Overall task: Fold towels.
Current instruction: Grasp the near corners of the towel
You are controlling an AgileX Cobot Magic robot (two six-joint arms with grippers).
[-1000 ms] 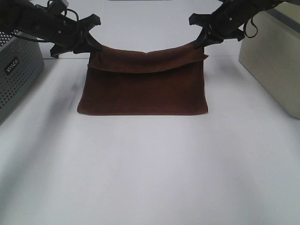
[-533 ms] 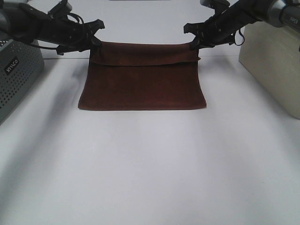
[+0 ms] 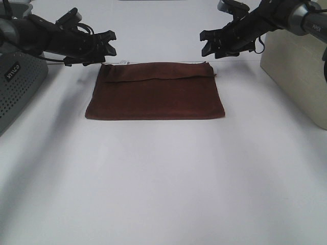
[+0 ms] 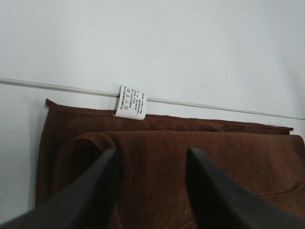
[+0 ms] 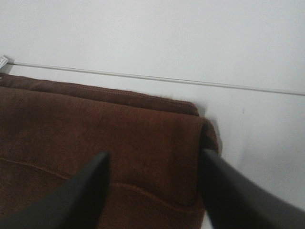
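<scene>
The dark reddish-brown towel lies folded flat on the white table, with a narrow folded flap along its far edge. Its white tag sticks out at the far left corner. My left gripper is open and empty just above and beyond the far left corner; its fingers frame the towel's flap. My right gripper is open and empty above the far right corner; the corner fold shows between its fingers.
A grey perforated box stands at the left edge of the table. A beige box stands at the right edge. A seam line crosses the table just beyond the towel.
Both grippers lowered the towel's top layer onto the table, opened and let go of the far corners. They hover a little above the table; the towel now lies flat.
</scene>
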